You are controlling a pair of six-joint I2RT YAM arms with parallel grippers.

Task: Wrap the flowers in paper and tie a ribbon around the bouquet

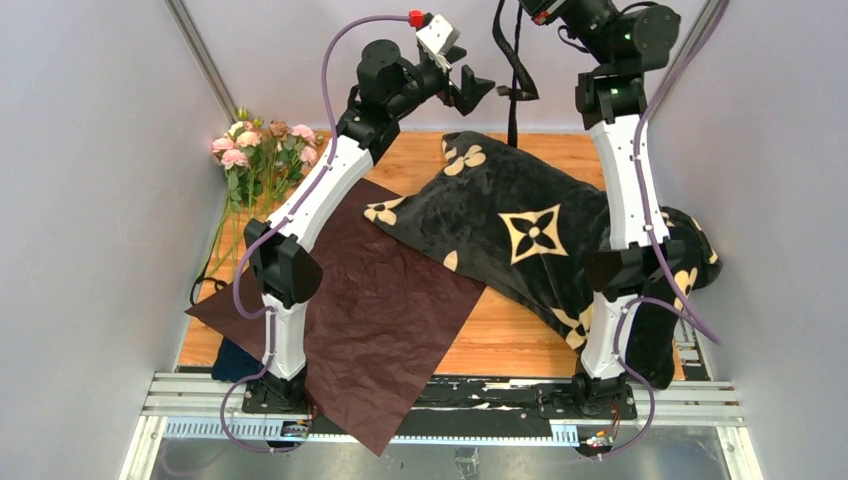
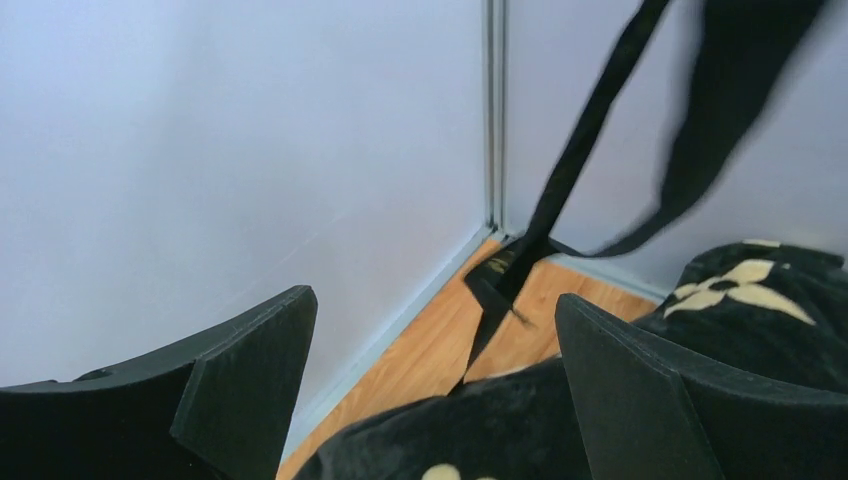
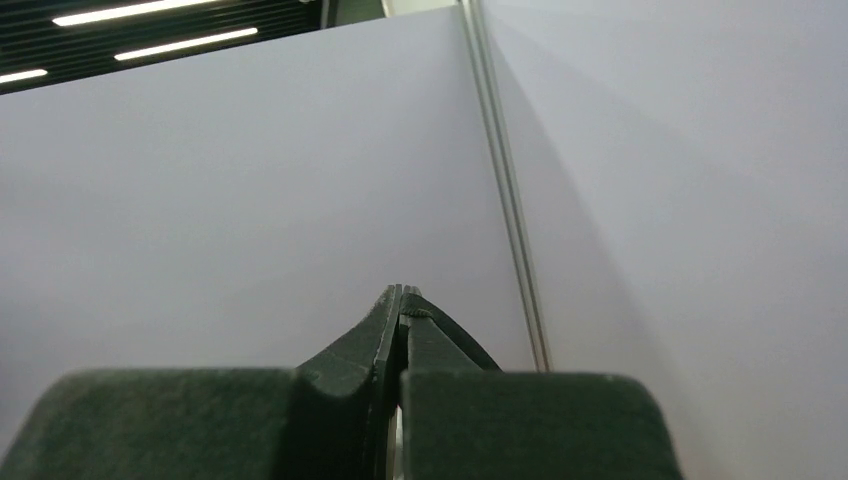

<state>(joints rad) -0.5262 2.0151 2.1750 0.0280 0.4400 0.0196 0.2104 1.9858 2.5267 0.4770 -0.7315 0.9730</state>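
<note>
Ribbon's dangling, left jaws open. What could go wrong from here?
1. The ribbon hangs slack from the shut right gripper; the open left gripper may close on air.
2. The paper overhangs the near edge of the table, with the blanket overlapping its far side, so it could snag or slide.

No readable text, labels, brand names or numbers in any view. Only sign-like marks: cream four-petal flower motifs printed on the black blanket; no letters legible among them.
</note>
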